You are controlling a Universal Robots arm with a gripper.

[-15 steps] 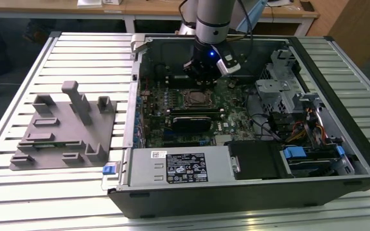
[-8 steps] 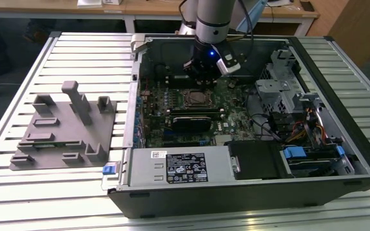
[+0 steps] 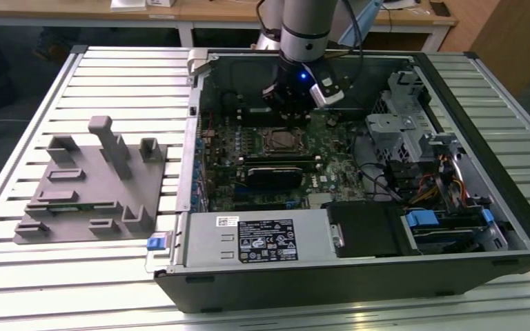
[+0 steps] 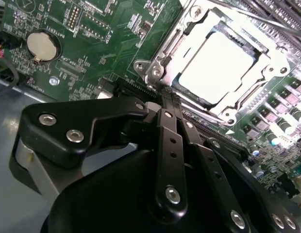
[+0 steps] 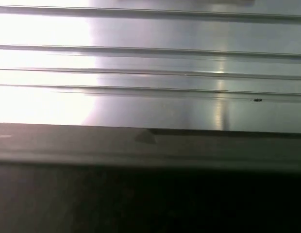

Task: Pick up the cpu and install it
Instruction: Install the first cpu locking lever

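Gripper (image 4: 171, 104) fingers pressed together, empty, hovering beside socket | cpu (image 4: 217, 65) seated flat in socket frame (image 4: 155, 73), so I hold nothing

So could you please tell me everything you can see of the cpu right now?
The cpu is a thin, flat square chip with a pale, silvery metal top that glares bright in the second wrist view. It lies flat in the metal-framed socket on the green motherboard, inside the open case. The frame's silvery bars run along its edges. In the exterior view it sits just below the hand, which hangs over the board and is not touching it.
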